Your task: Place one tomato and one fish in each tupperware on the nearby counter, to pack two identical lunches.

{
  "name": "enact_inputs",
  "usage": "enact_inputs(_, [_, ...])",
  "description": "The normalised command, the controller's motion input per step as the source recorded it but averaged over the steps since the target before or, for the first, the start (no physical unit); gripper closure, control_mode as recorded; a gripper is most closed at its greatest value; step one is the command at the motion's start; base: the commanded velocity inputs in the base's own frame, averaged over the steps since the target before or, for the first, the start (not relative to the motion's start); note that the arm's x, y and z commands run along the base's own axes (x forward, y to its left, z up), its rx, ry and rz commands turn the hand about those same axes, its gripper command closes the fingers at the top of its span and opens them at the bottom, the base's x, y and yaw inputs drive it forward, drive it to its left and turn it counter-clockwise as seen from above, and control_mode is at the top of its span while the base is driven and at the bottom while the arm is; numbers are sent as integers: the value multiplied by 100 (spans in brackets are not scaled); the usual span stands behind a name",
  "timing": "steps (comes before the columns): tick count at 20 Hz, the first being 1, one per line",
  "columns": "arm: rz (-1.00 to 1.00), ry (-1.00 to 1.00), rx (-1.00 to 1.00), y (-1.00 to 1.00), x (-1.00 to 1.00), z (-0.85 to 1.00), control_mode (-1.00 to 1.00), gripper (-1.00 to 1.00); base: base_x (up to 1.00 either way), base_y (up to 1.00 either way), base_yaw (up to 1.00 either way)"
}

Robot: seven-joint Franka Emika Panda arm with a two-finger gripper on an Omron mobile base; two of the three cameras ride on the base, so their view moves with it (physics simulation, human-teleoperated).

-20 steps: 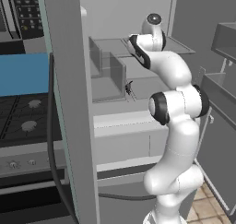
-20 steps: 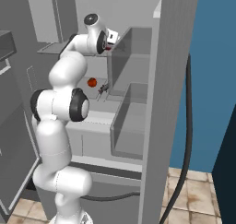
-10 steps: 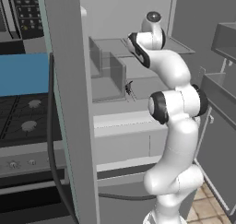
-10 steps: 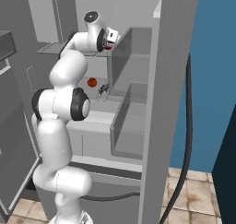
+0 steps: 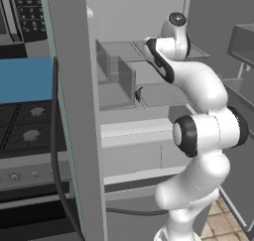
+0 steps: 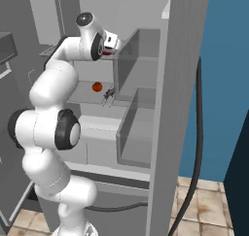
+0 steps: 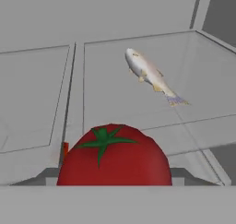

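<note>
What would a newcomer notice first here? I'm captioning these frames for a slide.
Most striking is the big red tomato with its green stem, right up against the camera in the hand view. Behind it a pale fish lies on the grey shelf. In the base views the white arm reaches into the open fridge.

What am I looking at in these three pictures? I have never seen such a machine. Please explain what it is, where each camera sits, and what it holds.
It is a white robot arm in a computer-drawn kitchen, reaching into an open grey cabinet with shelves. Two pictures come from cameras behind the arm, one on its left and one on its right. The third comes from a camera on its hand. The gripper looks closed on a red tomato. A pale fish lies on the shelf beyond. A second tomato lies on a lower shelf.
</note>
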Motion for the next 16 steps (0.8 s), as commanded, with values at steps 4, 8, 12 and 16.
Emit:
enact_inputs(4, [5, -12, 0, 5, -100, -9, -100, 100, 0, 0, 0])
enact_inputs(8, [4, -4, 0, 0, -100, 0, -100, 100, 0, 0, 0])
enact_inputs(12, [7, -2, 0, 0, -100, 6, -100, 100, 0, 0, 0])
enact_inputs(16, [4, 0, 0, 0, -100, 1, -100, 100, 0, 0, 0])
